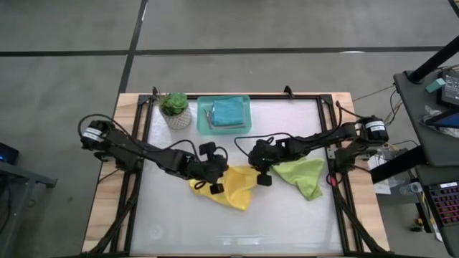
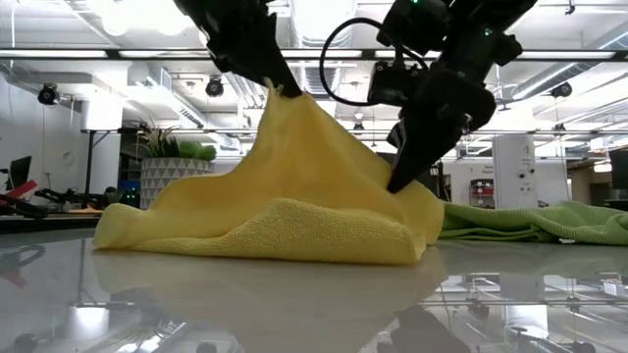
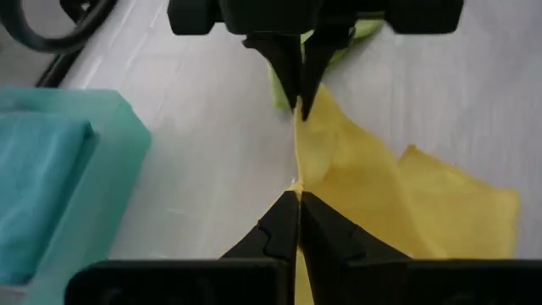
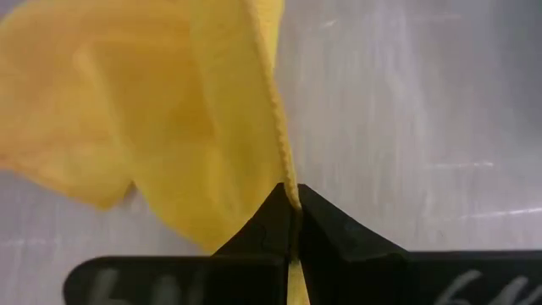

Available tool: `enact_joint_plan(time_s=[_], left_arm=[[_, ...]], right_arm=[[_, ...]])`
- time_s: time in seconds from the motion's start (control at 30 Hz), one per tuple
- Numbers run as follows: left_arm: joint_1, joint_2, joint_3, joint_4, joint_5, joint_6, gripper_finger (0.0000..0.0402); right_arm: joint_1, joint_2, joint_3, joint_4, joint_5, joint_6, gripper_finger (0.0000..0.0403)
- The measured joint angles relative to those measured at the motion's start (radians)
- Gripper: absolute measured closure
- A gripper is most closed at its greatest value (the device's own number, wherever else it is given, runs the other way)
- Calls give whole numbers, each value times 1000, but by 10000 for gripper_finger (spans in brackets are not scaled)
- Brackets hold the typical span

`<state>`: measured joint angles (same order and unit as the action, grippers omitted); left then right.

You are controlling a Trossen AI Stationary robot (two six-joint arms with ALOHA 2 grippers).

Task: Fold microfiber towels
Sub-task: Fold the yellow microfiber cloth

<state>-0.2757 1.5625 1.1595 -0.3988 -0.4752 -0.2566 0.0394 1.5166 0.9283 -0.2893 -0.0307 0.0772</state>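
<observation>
Both claws are pinching the yellow towel (image 1: 233, 188) mid-worktop: left claw (image 1: 213, 185) at its twelve o'clock edge, right claw (image 1: 259, 175) at two o'clock. Green towel (image 1: 303, 175) is lying at three o'clock; tray (image 1: 224, 115) and plant (image 1: 175, 110) at twelve.

My two arms are both matte black, chunky segmented links with rounded joint housings, and each base has a round motor can with a white label on top. Loose black cables loop off the links, a big one arcing over my right wrist and a smaller loop near my left elbow. There's a small green LED glowing on the right arm's wrist block. My left gripper (image 3: 298, 202) ends in two flat black fingers that taper to wedge points, with little notched steps along their inner edges. My right gripper (image 4: 293, 202) has the same wedge fingers, on a wide black crossbar with faint grey markings.
</observation>
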Motion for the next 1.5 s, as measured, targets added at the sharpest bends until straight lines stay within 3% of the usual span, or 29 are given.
enact_joint_plan(time_s=[0.27,0.53,0.63,1.1,1.23,1.5], left_arm=[[11,44,-3,-1,0,155,402],[47,72,-3,-2,7,88,402],[60,77,-3,5,57,89,402],[82,127,-5,21,57,110,400],[82,113,-5,22,62,110,381],[82,111,-5,22,82,105,303]], right_arm=[[11,0,0,-20,1,-18,394],[11,0,-1,-43,4,-15,394],[11,0,-4,-79,4,-10,394],[15,0,-35,-72,4,2,394],[15,0,-35,-72,4,9,394],[15,0,-35,-71,4,9,394]])
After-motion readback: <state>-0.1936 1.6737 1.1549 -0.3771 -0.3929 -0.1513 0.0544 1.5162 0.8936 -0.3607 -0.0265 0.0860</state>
